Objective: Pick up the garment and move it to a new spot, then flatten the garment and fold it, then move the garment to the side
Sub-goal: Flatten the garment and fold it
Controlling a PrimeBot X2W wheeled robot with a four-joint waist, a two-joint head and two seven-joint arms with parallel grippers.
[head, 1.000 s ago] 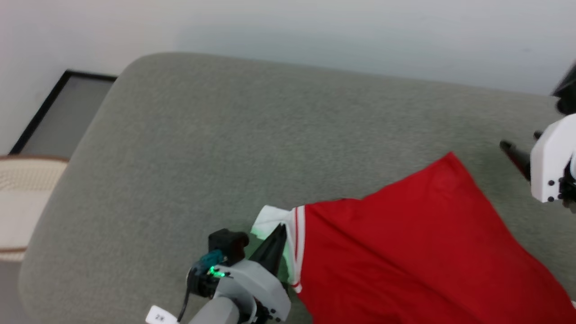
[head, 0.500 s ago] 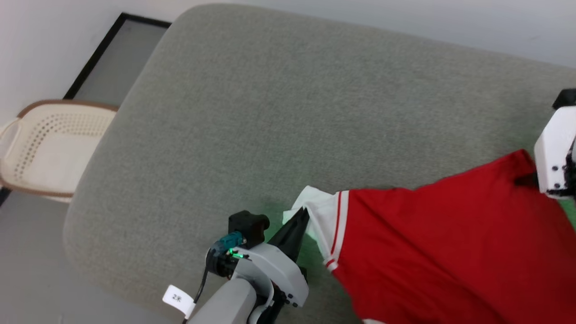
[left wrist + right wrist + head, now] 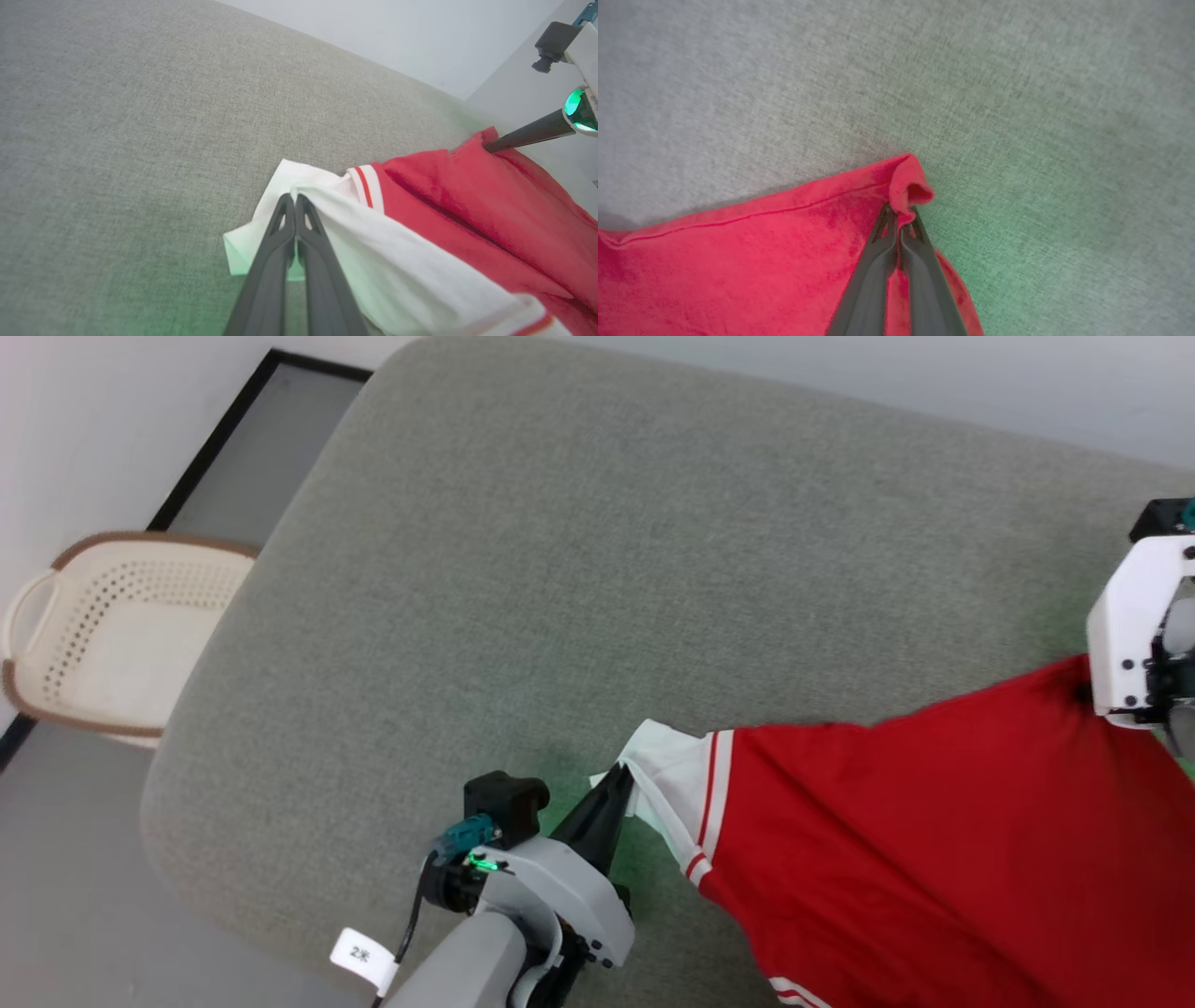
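Observation:
The garment (image 3: 915, 859), red with a white sleeve and red-white striped trim, lies over the lower right of the grey cushion (image 3: 560, 569). My left gripper (image 3: 624, 775) is shut on the white sleeve (image 3: 322, 186), fingers pressed together in the left wrist view. My right gripper (image 3: 899, 212) is shut on a red corner (image 3: 908, 184) of the garment; in the head view its white body sits at the right edge. The far end of the right fingers (image 3: 523, 137) also shows in the left wrist view, pinching the red corner. The chest print is hidden.
A cream perforated laundry basket (image 3: 103, 625) with a brown rim stands on the floor at the left, beside the cushion. A dark skirting runs along the foot of the white wall behind. The cushion's upper and left area is bare grey fabric.
The head camera has shifted, bringing more of the basket into view. My right gripper, a second ago apart from the garment, now holds its red corner and the cloth lies slack between both grippers.

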